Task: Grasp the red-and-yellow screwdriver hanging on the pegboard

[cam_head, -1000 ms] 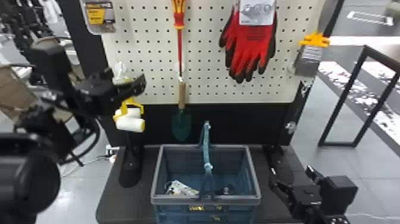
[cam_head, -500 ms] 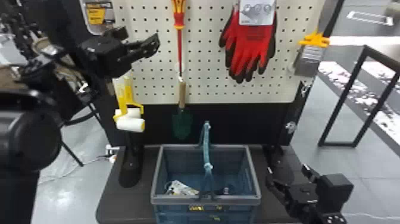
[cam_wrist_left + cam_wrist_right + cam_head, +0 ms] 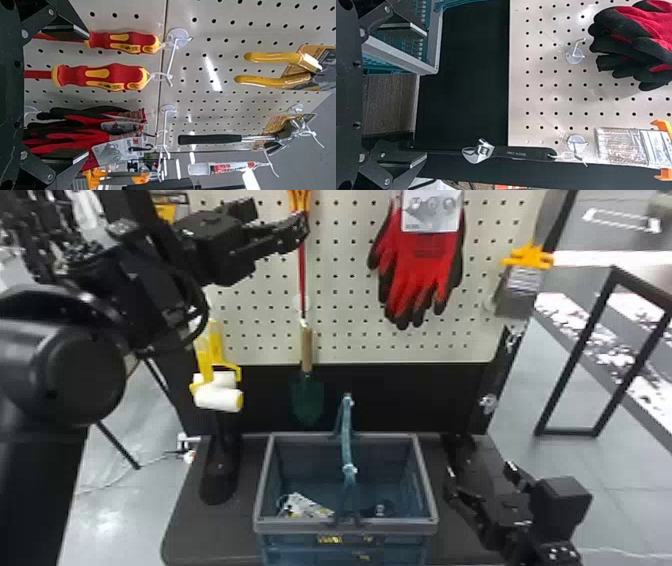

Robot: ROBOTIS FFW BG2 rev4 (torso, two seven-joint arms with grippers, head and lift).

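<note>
– Left gripper [image 3: 299,229] has climbed from about 10 o'clock to just short of 12 o'clock in the head view, and it now sits short of the pegboard [image 3: 350,315].

– Where's the red-and-yellow screwdriver [image 3: 302,270]?

– At 12 o'clock, hanging on its hook with the red shaft pointing down. The fingertips overlap the top of that shaft. I cannot tell whether they touch it.

– And the fingers?

– Spread wide in the left wrist view, with nothing held. The screwdriver's handle [image 3: 101,76] lies ahead between them, and a second screwdriver [image 3: 119,42] hangs just beside it.

– Neighbours?

– Red gloves [image 3: 415,265] are at 1 o'clock. A green trowel [image 3: 306,400] hangs directly below the shaft, and the blue basket [image 3: 345,520] is at 6 o'clock.

– The other arm?

– Right gripper [image 3: 427,83] is parked low at 5 o'clock beside the basket, fingers also wide apart and empty.
</note>
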